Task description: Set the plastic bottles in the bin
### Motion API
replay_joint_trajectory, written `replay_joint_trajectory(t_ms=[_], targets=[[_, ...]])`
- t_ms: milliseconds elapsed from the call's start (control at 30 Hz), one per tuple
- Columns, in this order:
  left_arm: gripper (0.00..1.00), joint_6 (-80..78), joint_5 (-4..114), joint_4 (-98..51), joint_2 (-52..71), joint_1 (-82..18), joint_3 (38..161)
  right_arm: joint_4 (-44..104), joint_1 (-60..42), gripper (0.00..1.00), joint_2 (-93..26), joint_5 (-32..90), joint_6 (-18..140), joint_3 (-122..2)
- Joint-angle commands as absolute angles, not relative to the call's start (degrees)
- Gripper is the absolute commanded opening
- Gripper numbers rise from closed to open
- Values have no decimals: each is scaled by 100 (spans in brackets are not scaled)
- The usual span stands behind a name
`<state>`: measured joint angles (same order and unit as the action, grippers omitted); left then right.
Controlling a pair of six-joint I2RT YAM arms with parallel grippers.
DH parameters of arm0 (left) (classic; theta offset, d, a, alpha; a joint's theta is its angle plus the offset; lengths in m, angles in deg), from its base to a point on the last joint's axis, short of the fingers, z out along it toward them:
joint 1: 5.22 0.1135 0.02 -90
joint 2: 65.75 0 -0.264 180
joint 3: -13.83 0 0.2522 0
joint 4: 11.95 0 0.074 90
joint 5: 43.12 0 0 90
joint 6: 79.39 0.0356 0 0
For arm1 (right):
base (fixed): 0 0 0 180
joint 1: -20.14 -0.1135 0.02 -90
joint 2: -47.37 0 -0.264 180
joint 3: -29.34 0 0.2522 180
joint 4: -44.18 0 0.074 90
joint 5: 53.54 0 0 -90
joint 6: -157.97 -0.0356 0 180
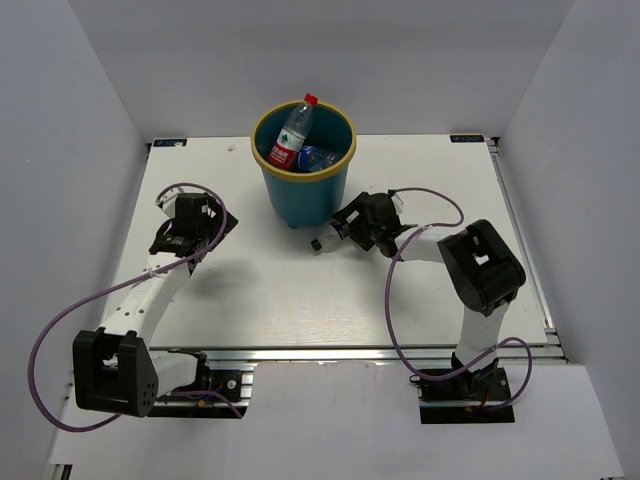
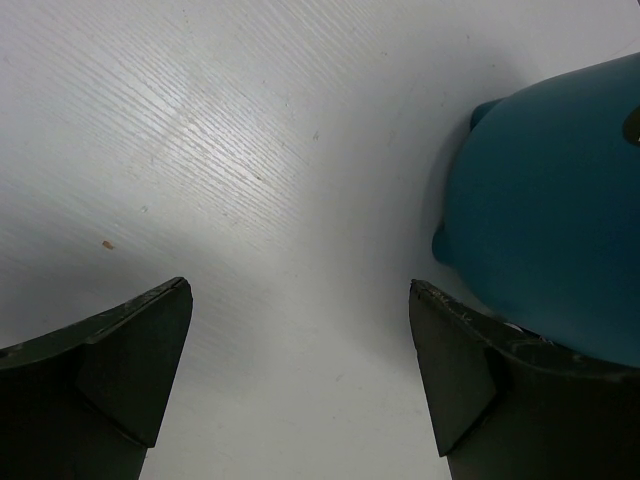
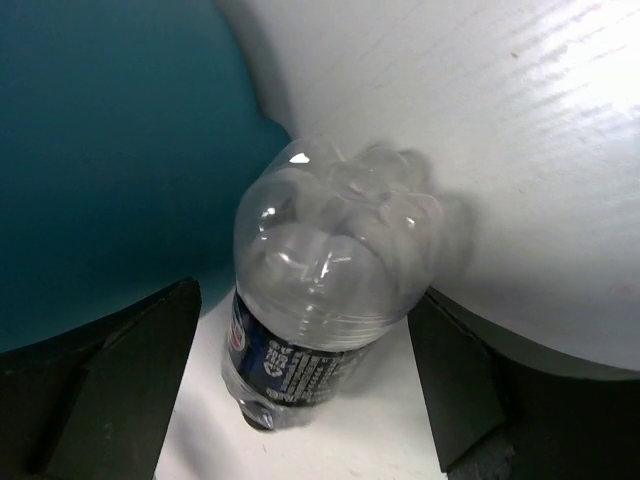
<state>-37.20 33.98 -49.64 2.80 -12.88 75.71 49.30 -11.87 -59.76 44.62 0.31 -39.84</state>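
1. Count: three bottles, one bin (image 1: 305, 195), two claws.
2. In the bin: a red-label bottle (image 1: 291, 138) leans with its red cap above the yellow rim. Beside it is a blue-label bottle (image 1: 318, 157), mostly hidden below the rim.
3. The third bottle (image 3: 330, 240) lies on the tabletop (image 2: 250, 150) just beside the bin's foot. It is clear with a blue label, base toward the right wrist camera.
4. Right claw (image 3: 305, 292): spread, one finger on either side of the third bottle. Contact cannot be told.
5. Left claw (image 2: 300, 290): spread over the tabletop, nothing between its fingers, bin near.
6. In the top view the right claw covers the third bottle except its cap end. Label print is blurred. The bin's floor is unseen, and the bin is cut off in both wrist views.
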Motion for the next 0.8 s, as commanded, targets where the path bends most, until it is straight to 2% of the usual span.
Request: replay_joint_trajectory(t_ms=[0,167,200,300,467,500,600,700,767], targets=[[98,-3755,3458,-4874,148,-1278,7506,5125,-1221,84,-6240,4700,-199,-4225],[98,-3755,3511,-4936,122,-1270,7506,5529,-1221,64,-5987,4770,-191,-3841],[98,-3764,3458,-4936,87,-1269,7488,5608,-1221,51,-5847,4875,-130,-3717],[98,-3773,3397,-4936,43,-1270,7479,5758,-1203,36,-5074,5367,239,-3121],[98,-3790,3230,-4936,16,-1261,7514,5574,-1080,34,-3255,6254,1433,-2714],[98,-3790,3186,-4927,25,-1269,7523,5556,-1080,35,-2783,6404,2018,-2827],[98,-3782,3150,-4866,34,-1261,7550,5697,-1071,40,-2401,6485,3625,-3335],[98,-3764,3212,-4743,78,-1252,7576,5504,-1080,36,-2653,5652,4963,-4626],[98,-3755,3229,-4733,130,-1243,7602,5294,-1089,36,-2996,4668,5459,-5672]])
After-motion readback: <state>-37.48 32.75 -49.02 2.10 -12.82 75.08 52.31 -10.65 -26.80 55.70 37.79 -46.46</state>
